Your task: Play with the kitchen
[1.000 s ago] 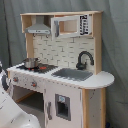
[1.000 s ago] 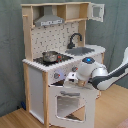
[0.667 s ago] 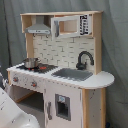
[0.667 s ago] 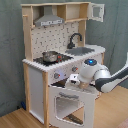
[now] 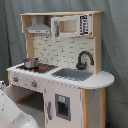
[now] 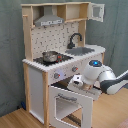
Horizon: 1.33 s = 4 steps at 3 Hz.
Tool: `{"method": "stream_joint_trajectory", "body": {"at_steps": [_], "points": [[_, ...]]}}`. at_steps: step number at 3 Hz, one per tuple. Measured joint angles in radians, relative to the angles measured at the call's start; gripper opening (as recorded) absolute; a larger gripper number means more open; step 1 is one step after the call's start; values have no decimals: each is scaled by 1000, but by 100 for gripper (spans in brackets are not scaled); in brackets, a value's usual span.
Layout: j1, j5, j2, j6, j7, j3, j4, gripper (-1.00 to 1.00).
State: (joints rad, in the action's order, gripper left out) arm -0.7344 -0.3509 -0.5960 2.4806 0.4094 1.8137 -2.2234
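Against the grey backdrop stands the kitchen [image 5: 60, 75] [image 6: 60, 65], filling both exterior views. In the second exterior view its oven door [image 6: 70, 106] hangs open at 6 o'clock, the gripper [image 6: 76, 82] just above it; its finger spread cannot be told.

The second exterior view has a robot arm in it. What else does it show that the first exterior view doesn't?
Only the second exterior view shows the arm's gripper at the oven door, which hangs open. Only the first exterior view shows the cabinet door under the sink. Both exterior views show the kitchen with its pot, faucet and range hood.
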Motion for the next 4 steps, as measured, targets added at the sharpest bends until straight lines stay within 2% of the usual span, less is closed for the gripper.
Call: {"method": "stream_joint_trajectory", "body": {"at_steps": [1,2,3,4], "points": [[21,1,0,-5,-4,-21,-3,-100],[33,1,0,-8,-5,-34,-4,100],[73,2,0,-26,-11,-79,-5,100],[149,6,-4,-61,-30,-164,-5,100]]}}
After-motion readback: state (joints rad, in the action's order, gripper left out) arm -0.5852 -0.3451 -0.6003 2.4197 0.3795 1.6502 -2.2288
